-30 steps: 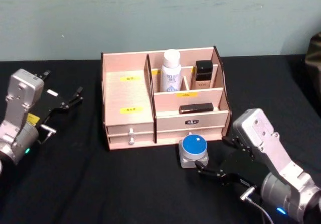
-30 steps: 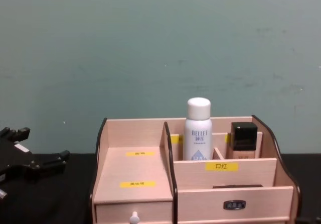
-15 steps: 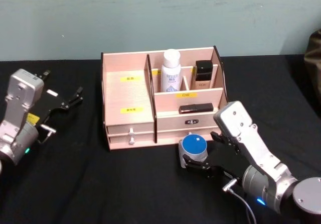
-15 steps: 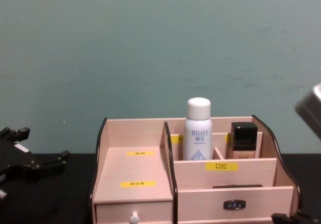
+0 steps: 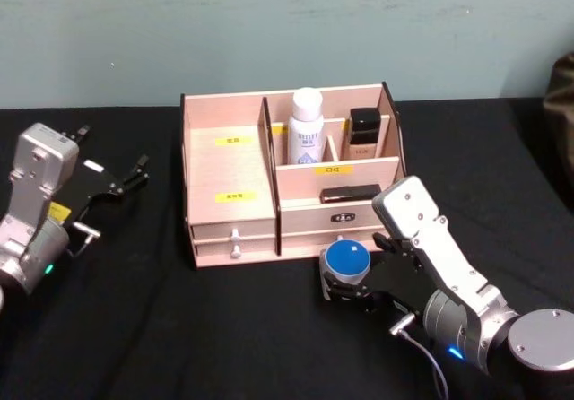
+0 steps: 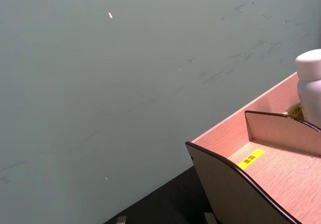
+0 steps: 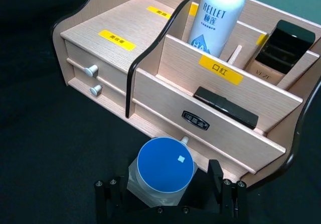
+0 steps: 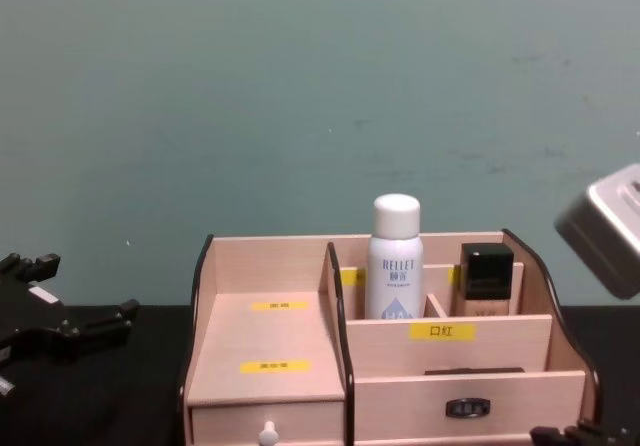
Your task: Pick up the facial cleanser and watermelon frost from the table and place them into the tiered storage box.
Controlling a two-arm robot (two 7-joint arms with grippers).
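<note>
R gripper (image 7: 163, 184): jaws spread, one each side of blue-lidded jar (image 7: 165, 163); contact cannot be confirmed. Jar stands on black worktop (image 5: 224, 328), just in front of tiered storage box (image 5: 224, 169), at its right half. Jar has a round blue lid w/ small pale mark and a clear-grey body. Its lower body is hidden by the gripper; no label legible. Drawer knob (image 7: 184, 140) behind lid is part-hidden. L gripper (image 5: 115, 149): jaws spread, nothing between them, left of box. Rear compartment: white RELLET bottle (image 5: 306, 126), upright.
</note>
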